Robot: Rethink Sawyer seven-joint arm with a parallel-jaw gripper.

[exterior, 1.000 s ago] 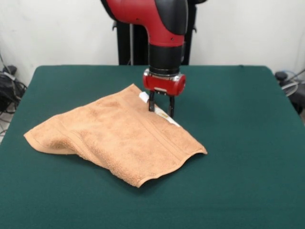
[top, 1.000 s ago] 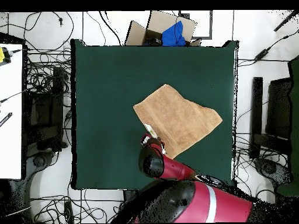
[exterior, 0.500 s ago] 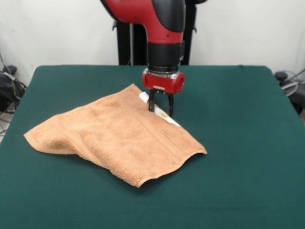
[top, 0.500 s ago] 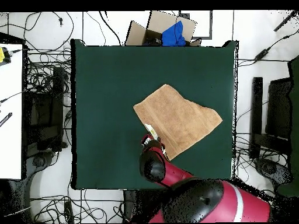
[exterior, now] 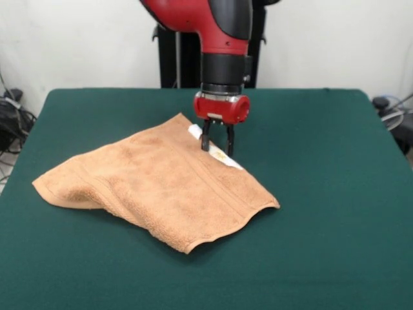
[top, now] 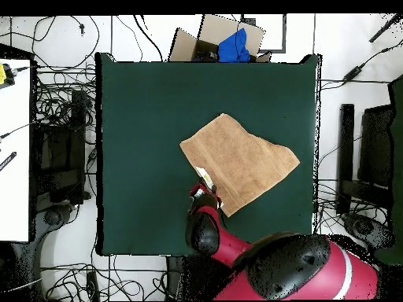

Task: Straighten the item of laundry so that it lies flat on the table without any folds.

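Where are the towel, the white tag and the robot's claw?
towel (exterior: 155,187): front view, middle of the cloth.
white tag (exterior: 193,131): front view, tag's upper end.
gripper (exterior: 216,148): front view, between its open fingertips.

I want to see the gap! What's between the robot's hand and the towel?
No gap shows. In the front view the hand reaches the towel at its white tags.

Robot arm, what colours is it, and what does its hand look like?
The arm is shiny red with big black parts, rounded like a thick bent pipe. A black ring-shaped wrist sits under it, then a small, rounded red block. From that block hang two thin, black, straight fingers, which make up the gripper. From overhead, the arm looks like a red and black dome with a white stripe.
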